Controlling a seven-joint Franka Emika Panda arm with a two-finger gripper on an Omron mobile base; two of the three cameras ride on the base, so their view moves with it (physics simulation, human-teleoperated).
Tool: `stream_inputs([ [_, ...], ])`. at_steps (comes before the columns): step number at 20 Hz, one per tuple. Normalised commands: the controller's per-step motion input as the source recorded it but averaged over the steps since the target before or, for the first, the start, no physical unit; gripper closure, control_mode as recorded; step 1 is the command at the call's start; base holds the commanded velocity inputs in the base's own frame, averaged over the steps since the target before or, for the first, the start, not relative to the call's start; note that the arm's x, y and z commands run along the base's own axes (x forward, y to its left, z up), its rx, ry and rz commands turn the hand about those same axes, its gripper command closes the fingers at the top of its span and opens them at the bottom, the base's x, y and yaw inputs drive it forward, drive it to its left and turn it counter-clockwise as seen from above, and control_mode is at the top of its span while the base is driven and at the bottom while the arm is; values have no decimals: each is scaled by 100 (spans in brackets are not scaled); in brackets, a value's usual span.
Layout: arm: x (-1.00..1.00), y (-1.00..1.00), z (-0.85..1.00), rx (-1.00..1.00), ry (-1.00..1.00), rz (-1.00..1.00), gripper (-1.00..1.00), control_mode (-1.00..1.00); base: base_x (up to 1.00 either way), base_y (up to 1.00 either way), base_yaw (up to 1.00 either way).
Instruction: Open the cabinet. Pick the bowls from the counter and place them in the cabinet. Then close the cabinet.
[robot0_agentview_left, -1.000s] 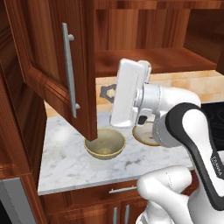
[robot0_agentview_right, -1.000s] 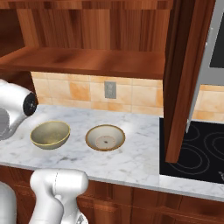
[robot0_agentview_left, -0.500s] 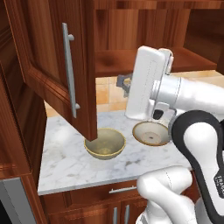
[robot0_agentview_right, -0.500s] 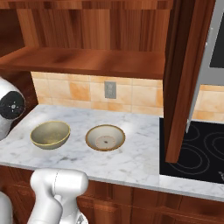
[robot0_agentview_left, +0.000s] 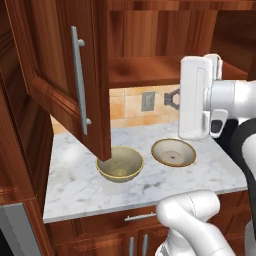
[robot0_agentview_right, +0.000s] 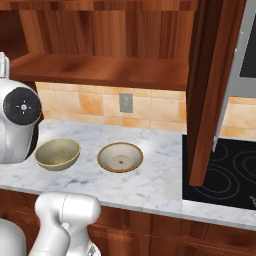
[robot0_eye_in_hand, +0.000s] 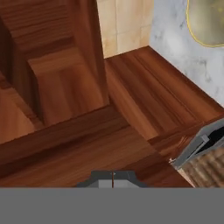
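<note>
**On counter: two bowls waiting, cabinet standing open**

Deep bowl (robot0_agentview_left: 119, 163) and shallow bowl (robot0_agentview_left: 173, 152) are sitting side by side on the counter (robot0_agentview_left: 75, 185), below the open cabinet (robot0_agentview_left: 150, 70). Claw (robot0_eye_in_hand: 113, 178) is riding pressed together, empty. Risk: the arm is working near the left door (robot0_agentview_left: 65, 75) and could knock it.

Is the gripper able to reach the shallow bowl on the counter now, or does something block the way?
Probably yes. The shallow bowl sits in the open on the counter, nothing above it; the open cabinet door hangs over the deep bowl instead.
</note>
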Motion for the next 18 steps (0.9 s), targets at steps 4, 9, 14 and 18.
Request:
stream_inputs([
  [4, -1, -36, -39, -12, 32, 0, 100, -100, 0, 0, 0],
  [9, 0, -20, -64, -23, 25, 3, 100, -100, 0, 0, 0],
  [14, 0, 0, -41, -26, 6, 6, 100, -100, 0, 0, 0],
  [18, 0, 0, -33, -27, -3, 16, 100, -100, 0, 0, 0],
])
